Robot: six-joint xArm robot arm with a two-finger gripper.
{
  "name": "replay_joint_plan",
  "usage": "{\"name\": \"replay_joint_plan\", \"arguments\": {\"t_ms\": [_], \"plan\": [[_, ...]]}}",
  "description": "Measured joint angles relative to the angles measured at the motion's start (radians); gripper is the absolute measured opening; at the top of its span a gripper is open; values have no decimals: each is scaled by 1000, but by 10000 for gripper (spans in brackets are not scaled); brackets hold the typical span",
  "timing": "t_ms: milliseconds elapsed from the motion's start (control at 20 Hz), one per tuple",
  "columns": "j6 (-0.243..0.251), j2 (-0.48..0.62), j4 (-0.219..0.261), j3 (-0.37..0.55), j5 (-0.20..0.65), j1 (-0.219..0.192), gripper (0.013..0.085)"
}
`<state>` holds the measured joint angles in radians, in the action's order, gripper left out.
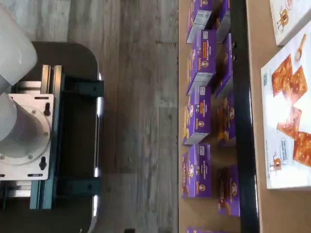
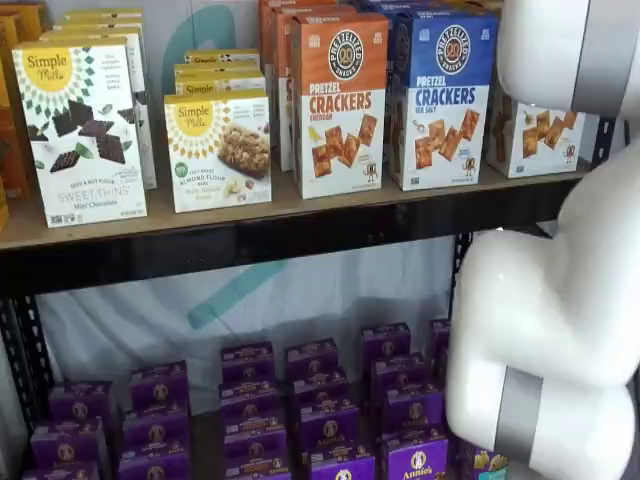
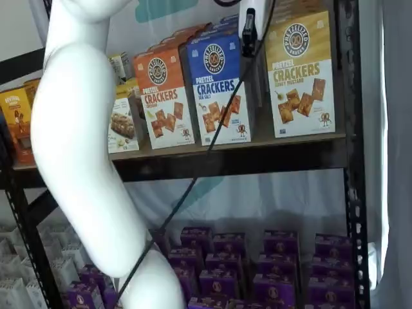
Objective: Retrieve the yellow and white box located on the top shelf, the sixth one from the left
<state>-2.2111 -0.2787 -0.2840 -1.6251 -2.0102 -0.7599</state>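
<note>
The yellow and white box (image 3: 301, 74) stands at the right end of the top shelf (image 3: 257, 161), upright and facing out. In a shelf view only its white lower half with brown crackers (image 2: 540, 135) shows, behind the white arm. My gripper (image 3: 251, 37) hangs from the view's top edge, in front of the gap between the blue-topped box and the yellow one. One black finger and a cable show there. Its jaws stand wide with no box in them. The gripper does not appear in the wrist view.
An orange-topped cracker box (image 2: 340, 100) and a blue-topped one (image 2: 445, 95) stand left of the yellow box. Simple Mills boxes (image 2: 85, 130) fill the shelf's left part. Purple boxes (image 2: 320, 410) crowd the lower level. The white arm (image 3: 84, 161) stands before the shelves.
</note>
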Motion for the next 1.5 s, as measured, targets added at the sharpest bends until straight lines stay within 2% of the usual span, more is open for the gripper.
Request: {"name": "replay_joint_plan", "arguments": {"t_ms": [150,300,400,550,650,800,1050,1350,1500], "plan": [[-3,-21,61,16,-3,26,850],[-6,-47,66,44,3,24,850],[-9,-62,53,59,11,15,850],[-14,-65,1,59,8,-17,850],[-17,-62,-64,50,3,-55,850],[-21,-75,-176,64,41,-116,850],[-11,-68,-296,52,65,-174,850],[-6,-119,-401,134,222,-182,850],[-19,-141,-406,173,329,-153,850]]}}
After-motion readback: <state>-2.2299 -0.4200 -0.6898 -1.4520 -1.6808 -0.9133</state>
